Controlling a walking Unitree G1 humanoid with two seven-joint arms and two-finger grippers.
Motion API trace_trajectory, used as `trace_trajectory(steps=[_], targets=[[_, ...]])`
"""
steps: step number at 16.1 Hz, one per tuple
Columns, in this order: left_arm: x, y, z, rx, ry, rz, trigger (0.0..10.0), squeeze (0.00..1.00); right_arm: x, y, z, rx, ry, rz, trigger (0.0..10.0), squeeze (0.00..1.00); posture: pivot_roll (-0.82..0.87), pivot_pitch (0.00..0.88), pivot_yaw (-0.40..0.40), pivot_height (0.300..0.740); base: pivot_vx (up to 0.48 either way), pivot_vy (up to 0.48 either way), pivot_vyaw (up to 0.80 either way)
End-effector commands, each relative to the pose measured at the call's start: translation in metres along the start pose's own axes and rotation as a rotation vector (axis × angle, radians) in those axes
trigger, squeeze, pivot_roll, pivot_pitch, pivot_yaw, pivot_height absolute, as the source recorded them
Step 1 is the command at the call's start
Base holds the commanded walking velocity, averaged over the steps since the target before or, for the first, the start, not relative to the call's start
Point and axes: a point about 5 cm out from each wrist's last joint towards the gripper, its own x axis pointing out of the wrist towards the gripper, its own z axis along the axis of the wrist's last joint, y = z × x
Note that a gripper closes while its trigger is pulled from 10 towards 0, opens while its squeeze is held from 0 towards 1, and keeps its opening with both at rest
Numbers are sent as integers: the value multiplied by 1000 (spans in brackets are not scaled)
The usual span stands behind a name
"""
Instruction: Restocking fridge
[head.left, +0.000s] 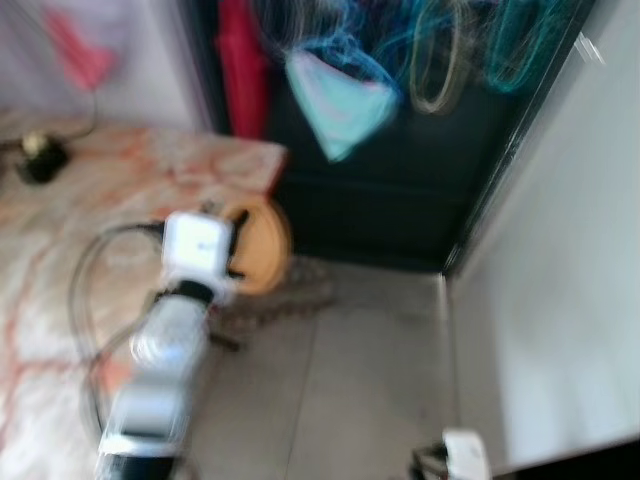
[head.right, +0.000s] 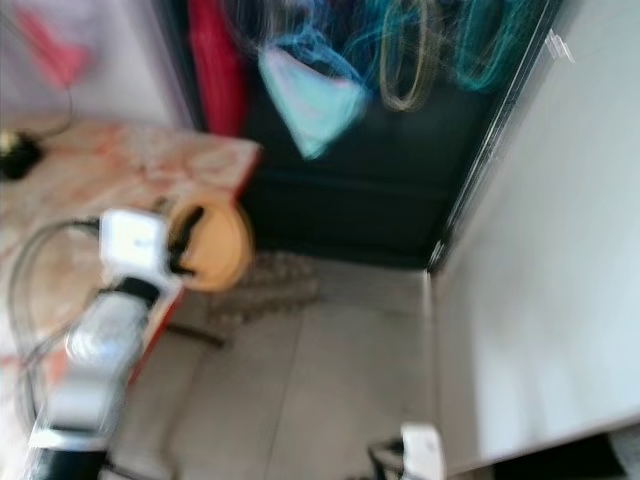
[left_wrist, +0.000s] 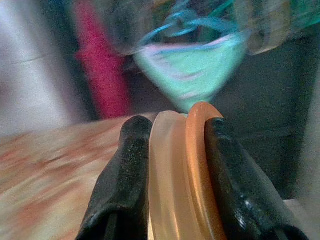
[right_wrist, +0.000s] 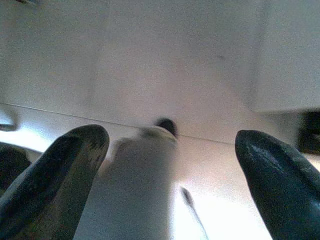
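Orange-and-cream round plastic container (left_wrist: 182, 170), the thing I take to be going to the fridge, sits clamped edge-on between the two black fingers (left_wrist: 127, 175) of my left claw (head.left: 240, 245); from the head camera it shows as a yellowish disc at about 9 o'clock of the picture, held out just past the edge of the pink-veined marble surface (head.left: 120, 180); the silver left arm (head.left: 165, 360) runs up from 7 o'clock with a grey cable looping beside it. Everything is smeared with motion blur, so I read details loosely.

My right claw (right_wrist: 170, 170) stands wide, its fingers well apart with nothing between them, pointing down at the pale tiled floor; a small white part of that arm peeks in at 5 o'clock of the head view.

At 12 o'clock there is a dark opening (head.left: 400, 190) with a pale turquoise cloth (head.left: 340, 105), a red strip (head.left: 240, 70) and some blurred green and yellow loops hanging in it; I cannot tell whether that is the fridge. A white panel (head.left: 560, 280) fills 3 o'clock and grey floor tiles (head.left: 340, 390) lie at 6 o'clock.

My judgement on progress: the item is picked up and in carry, so the early part is done; finding the fridge, opening it if need be, and placing the container on a shelf are all left.
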Motion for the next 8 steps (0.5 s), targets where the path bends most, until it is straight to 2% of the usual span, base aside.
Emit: trace_trajectory(steps=[1,4,6,8], targets=[[-1,7,1,1,-7,13,10000,0,-1,1,-5,11,14,-2,10000,0,5,119,17,740,0,0,-800],[-3,5,-5,-16,10,9,10000,0,-1,2,-6,17,13,-6,10000,0,-8,112,23,740,0,0,-800],[-4,8,-13,-27,39,39,10000,0,-1,1,-6,20,14,-10,10000,0,-13,110,25,740,0,0,-800],[-9,16,-24,-64,80,89,10000,0,-1,1,-7,21,16,-12,10000,0,-19,107,28,740,0,0,0]])
